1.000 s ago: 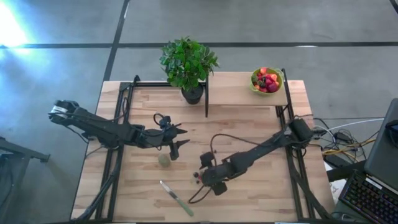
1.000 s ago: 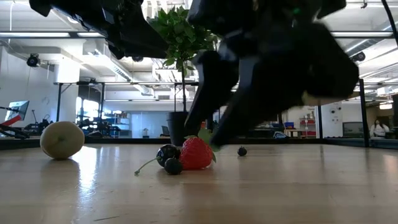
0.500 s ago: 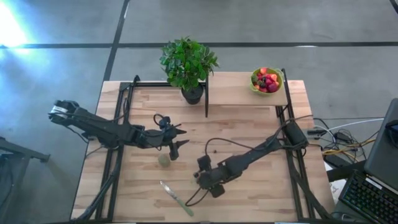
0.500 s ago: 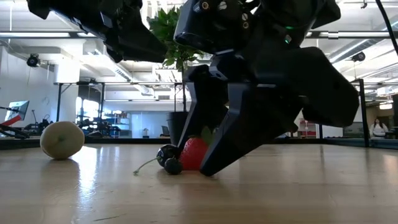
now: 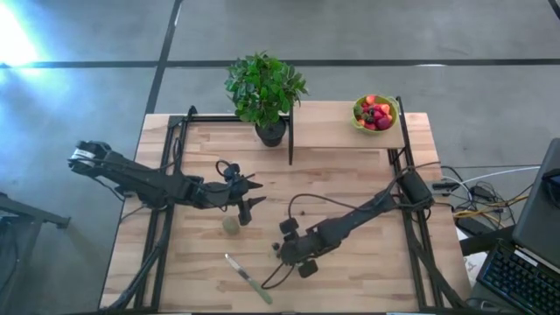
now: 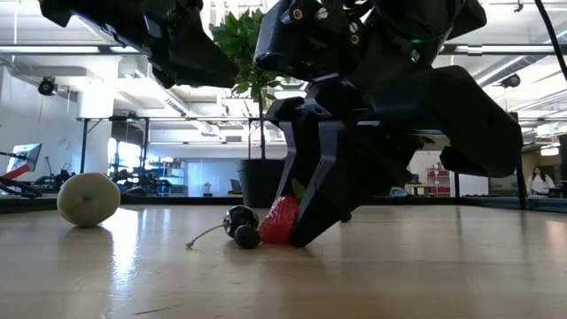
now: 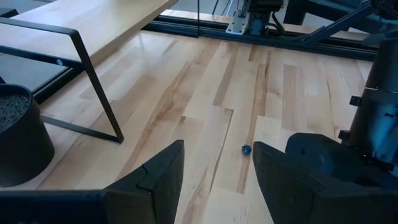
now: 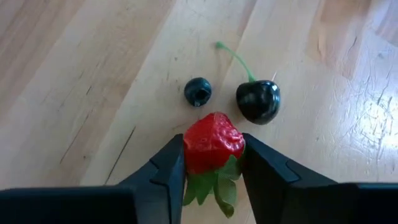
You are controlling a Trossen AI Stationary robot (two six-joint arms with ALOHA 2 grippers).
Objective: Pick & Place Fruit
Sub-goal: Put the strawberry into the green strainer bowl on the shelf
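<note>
Lime-green bowl, upper right, holds glossy red berries. Lower centre, right gripper pinches a bumpy strawberry on the wood table; left gripper hangs half-open, empty.

Two slim dark arms, built of jointed matte-black segments. Left arm tipped with a pale grey block at its outer end; thin black cable looping beside its wrist. Right arm trailing a long black cable in a loose curve. Fingers flat, black, wedge-shaped, with angular chamfered edges. Small round screws on the right gripper housing, plus one tiny green light.
</note>
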